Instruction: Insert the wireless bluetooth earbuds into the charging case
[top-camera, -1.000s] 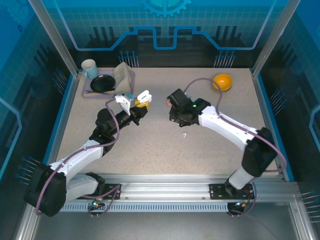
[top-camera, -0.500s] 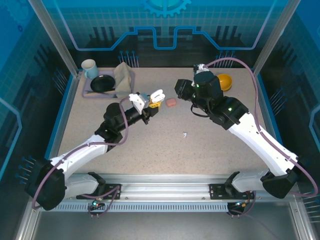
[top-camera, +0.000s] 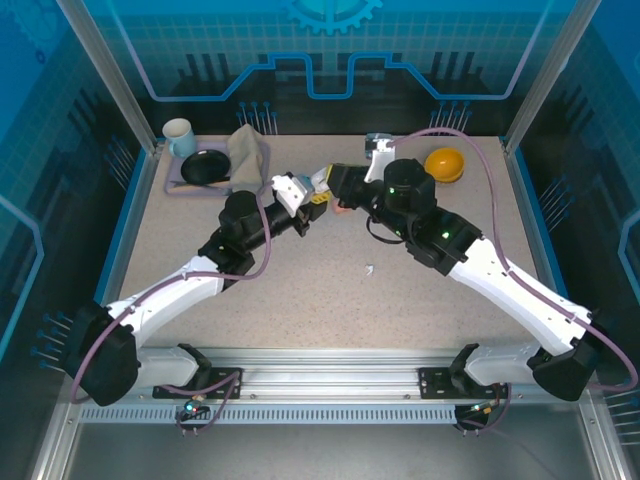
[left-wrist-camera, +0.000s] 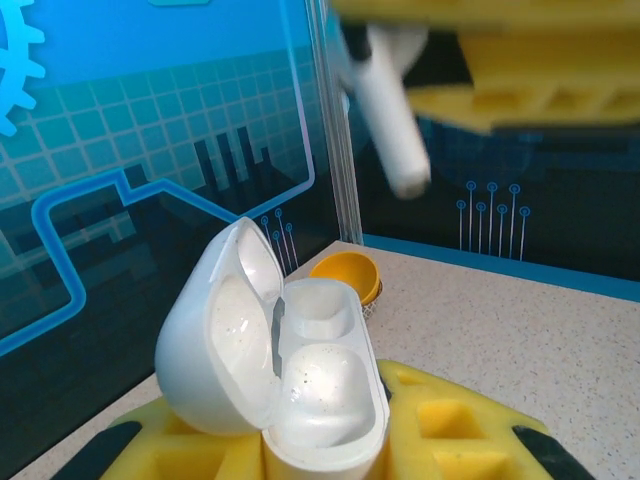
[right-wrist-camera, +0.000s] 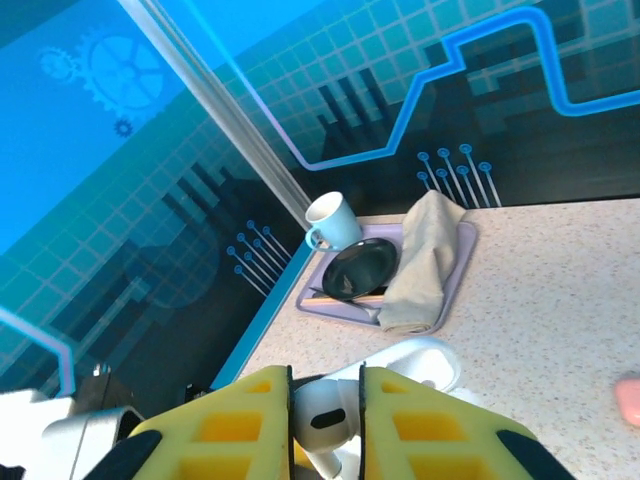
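The left end effector (top-camera: 314, 199) is clamped on the open white charging case (left-wrist-camera: 285, 370), held above the tabletop (top-camera: 300, 290) near the middle of its far edge. The right end effector (right-wrist-camera: 325, 400) pinches a white earbud (right-wrist-camera: 322, 418) between its yellow pads. The stem hangs just above the case, apart from it, and its head is blurred. A salmon-pink piece (right-wrist-camera: 630, 400) is cut off, so I cannot tell what it is. A loose earbud (top-camera: 369, 269) lies mid-tabletop.

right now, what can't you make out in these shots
- left wrist view: white earbud head blurred, partly behind right claw.
- right wrist view: pink object cut by right edge; cannot tell what it is.
- top view: white speck too small to identify.
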